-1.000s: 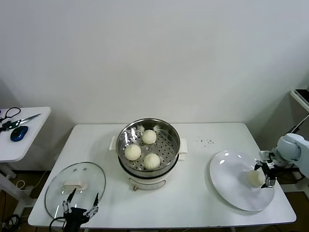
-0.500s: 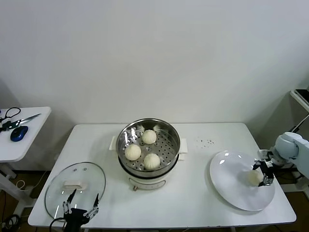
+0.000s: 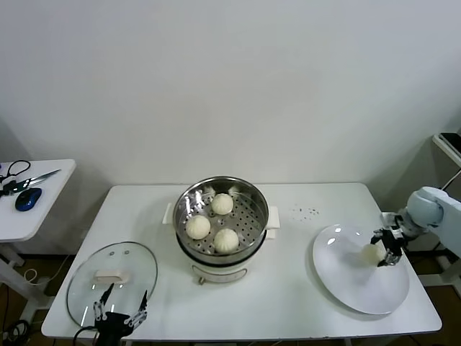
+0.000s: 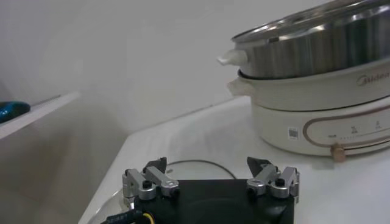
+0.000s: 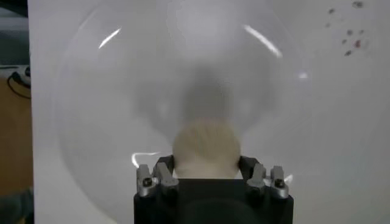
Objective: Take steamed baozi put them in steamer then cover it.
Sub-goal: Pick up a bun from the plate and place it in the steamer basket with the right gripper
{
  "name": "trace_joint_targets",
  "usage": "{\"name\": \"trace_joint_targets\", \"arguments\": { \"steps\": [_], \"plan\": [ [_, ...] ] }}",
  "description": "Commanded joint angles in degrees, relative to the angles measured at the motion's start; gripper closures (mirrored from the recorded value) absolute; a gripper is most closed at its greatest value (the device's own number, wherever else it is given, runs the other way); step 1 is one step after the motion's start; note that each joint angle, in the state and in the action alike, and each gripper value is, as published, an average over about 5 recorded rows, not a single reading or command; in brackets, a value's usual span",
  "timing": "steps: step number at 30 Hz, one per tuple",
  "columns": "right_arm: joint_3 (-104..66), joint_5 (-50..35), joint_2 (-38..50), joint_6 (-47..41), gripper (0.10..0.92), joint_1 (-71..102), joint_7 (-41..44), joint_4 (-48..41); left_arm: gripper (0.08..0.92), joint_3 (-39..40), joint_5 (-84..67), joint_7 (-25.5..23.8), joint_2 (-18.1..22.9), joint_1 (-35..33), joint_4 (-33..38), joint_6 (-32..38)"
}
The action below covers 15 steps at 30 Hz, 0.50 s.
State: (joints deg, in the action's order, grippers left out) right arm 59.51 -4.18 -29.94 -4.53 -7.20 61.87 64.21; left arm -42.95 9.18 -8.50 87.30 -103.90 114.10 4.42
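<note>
1. The steamer (image 3: 222, 225) stood near the middle of the white table (image 3: 288, 303), a shiny steel pot on a white electric base with side handles.
2. Three buns (image 3: 211, 224) sat on the perforated tray inside the pot, apart from one another.
3. The fourth bun (image 3: 372, 252) was over the white plate (image 3: 353, 285) at the table's right end, well apart from the steamer.
4. The right gripper (image 3: 385, 249) was at that plate, and its fingers (image 5: 163, 173) had closed against the two sides of the fourth bun, holding it. In the right wrist view the bun (image 5: 206, 148) sat between the fingers with its shadow on the plate (image 5: 122, 91) beyond it.
5. Whether the bun touched the plate could not be told.
6. The left gripper (image 3: 117, 308) hung at the front left edge of the table, fingers spread wide and holding nothing.
7. The glass lid (image 3: 112, 272) lay flat on the table just beyond that gripper, to the left of the steamer.
8. In the left wrist view the steamer (image 4: 317, 85) rose ahead of the spread fingers (image 4: 146, 181).
</note>
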Motion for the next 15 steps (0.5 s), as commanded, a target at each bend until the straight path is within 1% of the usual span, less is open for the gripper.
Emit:
{"name": "trace_joint_targets", "arguments": {
  "steps": [1, 6, 12, 15],
  "plan": [
    [24.1, -18.2, -8.7, -2.6, 0.336, -30.0, -0.4, 1.1, 0.177, 0.9, -0.1, 0.1, -0.1, 0.4, 0.3, -0.5],
    [34.3, -30.9, -18.8, -4.8, 0.33, -42.1, -1.8, 1.2, 0.177, 2.1, 0.0, 0.2, -0.1, 0.8, 0.8, -0.8],
    [40.5, -43.9, -28.2, -7.8, 0.335, -47.5, -4.6, 2.2, 0.177, 3.5, 0.2, 0.1, 0.1, 2.0, 1.5, -1.5],
    [42.2, -48.5, -32.4, -9.3, 0.338, -48.8, -6.5, 3.8, 0.177, 4.4, 0.3, 0.0, 0.1, 2.7, 1.8, -1.8]
  ]
}}
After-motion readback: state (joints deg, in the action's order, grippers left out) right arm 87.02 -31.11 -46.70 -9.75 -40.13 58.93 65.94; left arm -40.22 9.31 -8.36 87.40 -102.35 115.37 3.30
